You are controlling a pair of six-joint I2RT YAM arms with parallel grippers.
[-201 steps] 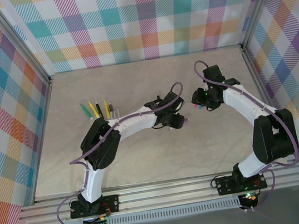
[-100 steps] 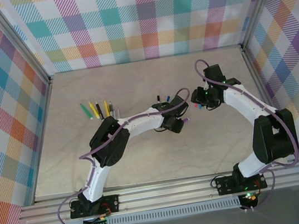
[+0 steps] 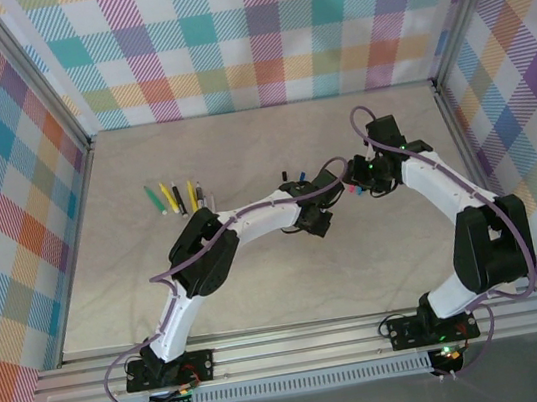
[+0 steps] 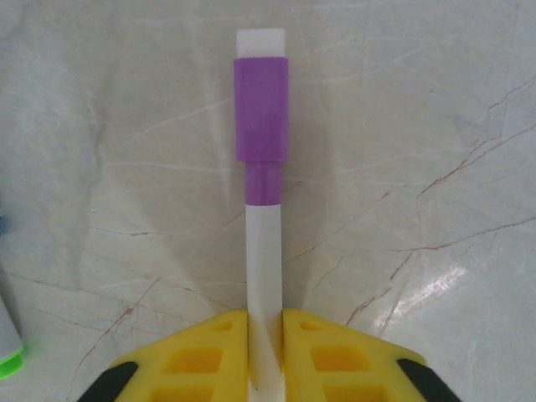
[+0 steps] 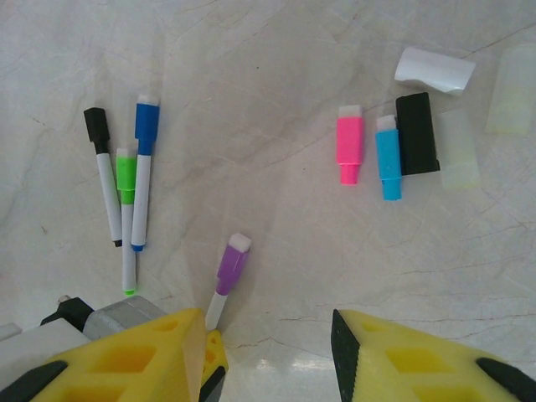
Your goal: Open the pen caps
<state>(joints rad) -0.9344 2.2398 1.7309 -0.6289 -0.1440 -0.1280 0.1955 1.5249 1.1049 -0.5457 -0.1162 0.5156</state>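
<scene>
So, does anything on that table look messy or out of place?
Nothing is spilled or broken. A pink plastic cap, a light blue cap and a black cap lie loose on the marbled table, away from three thin white pens; probably just pulled off.

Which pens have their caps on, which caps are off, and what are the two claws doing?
purple pen: cap on, held by its barrel
left gripper: shut on the purple pen
right gripper: open, empty
black pen: cap on
green pen: cap on
blue pen: cap on
pink cap: off, loose
light blue cap: off, loose
black cap: off, loose
</scene>
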